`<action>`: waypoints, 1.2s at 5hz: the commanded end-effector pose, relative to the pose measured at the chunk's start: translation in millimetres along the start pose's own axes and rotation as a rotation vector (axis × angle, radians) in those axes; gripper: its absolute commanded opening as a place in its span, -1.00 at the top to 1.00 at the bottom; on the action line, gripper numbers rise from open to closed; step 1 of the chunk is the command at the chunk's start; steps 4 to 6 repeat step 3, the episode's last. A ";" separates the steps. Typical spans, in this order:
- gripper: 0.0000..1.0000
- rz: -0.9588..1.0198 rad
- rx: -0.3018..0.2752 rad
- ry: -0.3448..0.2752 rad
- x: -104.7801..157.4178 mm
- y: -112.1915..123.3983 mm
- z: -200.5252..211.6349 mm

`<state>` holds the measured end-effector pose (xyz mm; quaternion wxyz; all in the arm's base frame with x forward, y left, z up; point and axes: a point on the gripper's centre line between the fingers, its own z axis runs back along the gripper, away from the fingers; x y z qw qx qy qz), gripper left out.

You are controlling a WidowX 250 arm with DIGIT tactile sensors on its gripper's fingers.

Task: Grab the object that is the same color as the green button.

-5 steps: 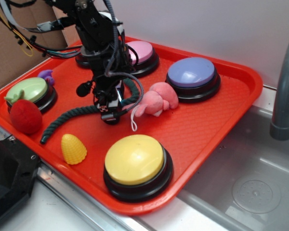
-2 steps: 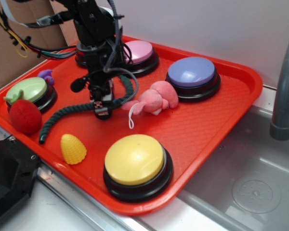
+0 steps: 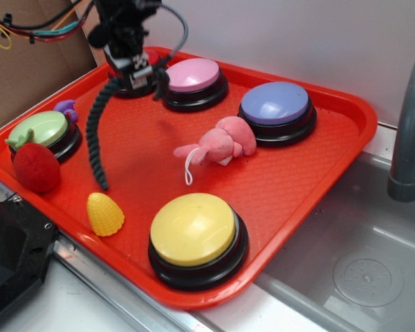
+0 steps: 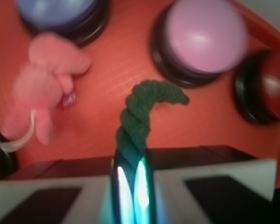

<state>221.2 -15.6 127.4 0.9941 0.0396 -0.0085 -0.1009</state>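
A dark green twisted rope [image 3: 93, 135] hangs from my gripper [image 3: 140, 77], which is raised over the left middle of the red tray [image 3: 297, 180] and shut on the rope near one end. Its long free end dangles down to the tray near the yellow cone. In the wrist view the rope [image 4: 140, 114] runs up out of the closed jaws, its short end curling right. The light-green button [image 3: 43, 129] sits at the tray's left edge, partly behind a red plush strawberry [image 3: 36, 166].
On the tray are a pink button [image 3: 192, 76], a purple button [image 3: 275, 105], a yellow button [image 3: 194, 232], a red button [image 4: 266, 91], a pink plush [image 3: 220, 145], a yellow cone [image 3: 105, 214] and a small purple toy [image 3: 67, 108]. A sink and grey faucet [image 3: 408, 131] lie right.
My gripper has risen almost straight up with the rope in it. The rope has come off the tray and now hangs, only its tip near the surface.
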 end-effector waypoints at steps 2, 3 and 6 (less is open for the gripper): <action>1.00 0.275 -0.080 -0.154 -18.2 5.9 104.6; 1.00 0.281 -0.078 -0.110 -27.6 0.8 109.8; 1.00 0.281 -0.078 -0.110 -27.6 0.8 109.8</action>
